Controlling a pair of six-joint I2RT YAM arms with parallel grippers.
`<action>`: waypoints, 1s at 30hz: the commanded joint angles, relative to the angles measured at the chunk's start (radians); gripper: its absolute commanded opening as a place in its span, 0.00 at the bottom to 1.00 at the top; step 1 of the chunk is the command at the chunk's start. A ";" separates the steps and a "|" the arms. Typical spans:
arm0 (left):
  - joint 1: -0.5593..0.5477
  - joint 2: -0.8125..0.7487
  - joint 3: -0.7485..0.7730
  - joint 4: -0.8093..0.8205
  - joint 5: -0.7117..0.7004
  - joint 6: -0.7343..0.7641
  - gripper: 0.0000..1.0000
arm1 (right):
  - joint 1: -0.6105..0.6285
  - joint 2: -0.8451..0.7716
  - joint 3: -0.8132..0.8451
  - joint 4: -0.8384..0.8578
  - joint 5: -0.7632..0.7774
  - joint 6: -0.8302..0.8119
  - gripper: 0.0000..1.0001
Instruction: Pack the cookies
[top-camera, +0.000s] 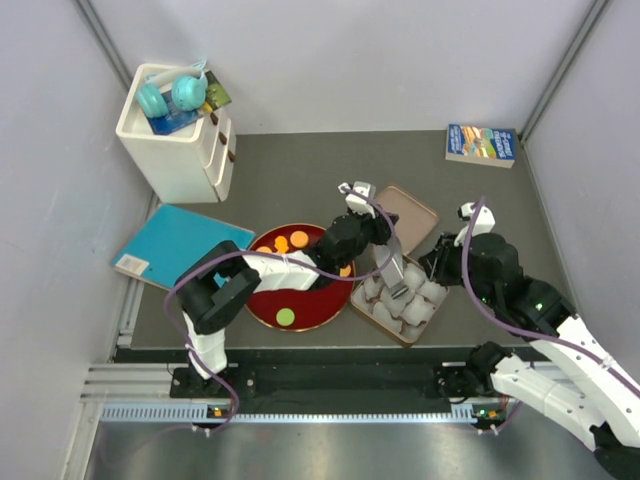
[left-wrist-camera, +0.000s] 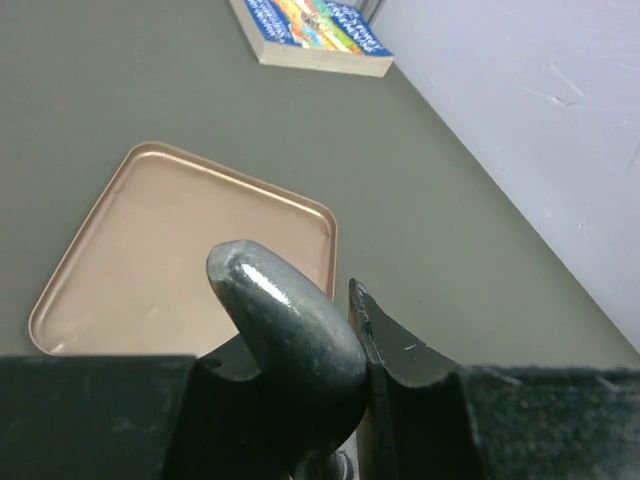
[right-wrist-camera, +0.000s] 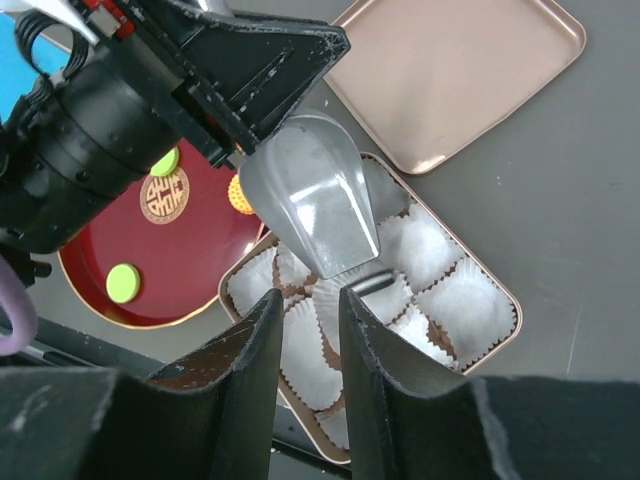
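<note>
Orange, green cookies (top-camera: 283, 243) on red plate (top-camera: 262, 305), beside tin (right-wrist-camera: 512, 308) of white paper cups (right-wrist-camera: 430, 245) on bench (top-camera: 300, 170). Left hand (left-wrist-camera: 335, 340) closed on metal scoop (right-wrist-camera: 315, 205), blade over cups. Right hand (right-wrist-camera: 307, 305) above tin, fingers narrowly apart, holding nothing.

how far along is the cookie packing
Barely started: no cookie shows in the paper cups of the tin. In hand: the left gripper holds a metal scoop over those cups; I can't tell if it carries a cookie. Left: the orange and green cookies on the red plate.
</note>
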 joint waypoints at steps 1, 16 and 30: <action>-0.028 -0.010 -0.015 0.187 -0.032 0.065 0.00 | 0.006 -0.014 0.004 0.000 0.025 0.001 0.29; 0.057 -0.322 -0.151 0.151 -0.194 0.134 0.00 | 0.005 0.042 0.004 0.055 0.008 -0.007 0.30; 0.393 -0.738 -0.369 -0.252 -0.174 -0.133 0.00 | 0.001 0.561 0.169 0.331 -0.043 -0.104 0.43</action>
